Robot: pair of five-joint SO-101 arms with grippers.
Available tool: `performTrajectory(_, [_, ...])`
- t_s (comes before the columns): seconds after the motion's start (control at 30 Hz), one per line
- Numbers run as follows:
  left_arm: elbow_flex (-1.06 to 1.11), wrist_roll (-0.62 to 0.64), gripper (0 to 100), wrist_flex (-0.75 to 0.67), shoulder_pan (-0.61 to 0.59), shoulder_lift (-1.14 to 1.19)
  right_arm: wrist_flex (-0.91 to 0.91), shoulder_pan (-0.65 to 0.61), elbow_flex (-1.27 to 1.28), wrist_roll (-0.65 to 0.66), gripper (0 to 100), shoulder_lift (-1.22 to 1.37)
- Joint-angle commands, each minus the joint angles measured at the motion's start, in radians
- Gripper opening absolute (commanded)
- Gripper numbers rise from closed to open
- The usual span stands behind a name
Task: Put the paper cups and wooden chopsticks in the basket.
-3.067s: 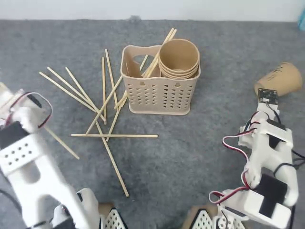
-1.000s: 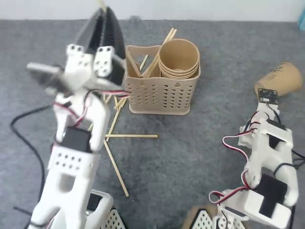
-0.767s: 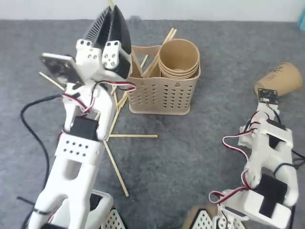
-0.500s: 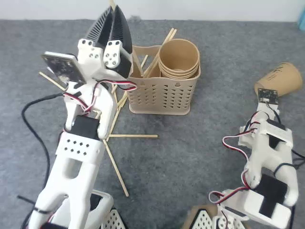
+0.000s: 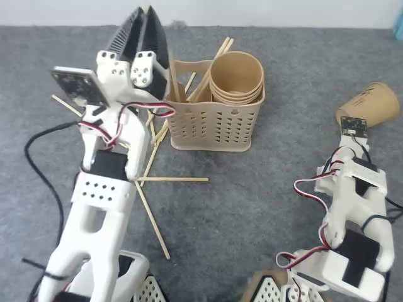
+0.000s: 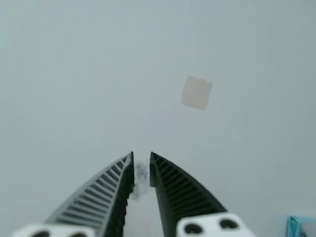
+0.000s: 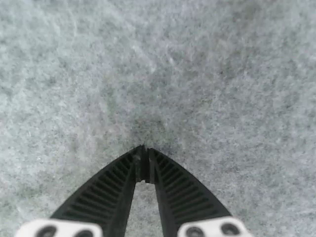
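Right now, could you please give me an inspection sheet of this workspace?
Surface: grey carpet, flat.
Job's things: basket holds stacked cups and several chopsticks; tipped cup lies near the right arm; loose chopsticks lie on the carpet.
Clutter: blue item at the far right edge.
Hands: left hand raised beside the basket, slightly open, empty; right hand shut, empty, over carpet.
Cables: black cable loops off the left arm.
Surroundings: pale wall.

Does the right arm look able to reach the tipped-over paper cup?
Probably yes: the paper cup lies on bare carpet just beyond the right arm, nothing between them, though the right gripper is shut.
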Motion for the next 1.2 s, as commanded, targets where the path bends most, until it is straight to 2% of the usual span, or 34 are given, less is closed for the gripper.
performTrajectory(0.0, [-0.031,0.002,6,-0.032,-0.044,0.028,-0.018,-0.007,0.000,0.012,0.9,-0.065])
performTrajectory(0.23, [-0.031,0.002,6,-0.032,-0.112,0.003,-0.018,-0.007,0.000,0.012,0.9,-0.065])
performTrajectory(0.43, [0.099,0.002,5,-0.012,-0.121,-0.267,-0.018,-0.007,0.000,0.012,0.9,-0.065])
performTrajectory(0.5, [0.183,0.002,5,0.061,-0.081,-0.417,-0.018,-0.007,0.000,0.012,0.9,-0.065])
performTrajectory(0.67, [0.383,0.002,5,0.359,-0.006,-0.763,-0.018,-0.007,0.000,0.012,0.9,-0.065])
performTrajectory(0.77, [0.496,0.002,5,0.454,-0.028,-0.879,-0.018,-0.007,0.000,0.012,0.9,-0.065])
performTrajectory(0.9, [0.630,0.008,3,0.462,-0.141,-0.916,-0.016,-0.007,0.000,0.012,0.9,-0.065])
performTrajectory(1.03, [0.733,0.143,1,0.460,-0.236,-0.885,-0.016,-0.007,0.000,0.012,0.9,-0.065])
performTrajectory(1.17, [0.837,0.276,1,0.459,-0.270,-0.838,-0.016,-0.007,0.000,0.012,0.9,-0.065])
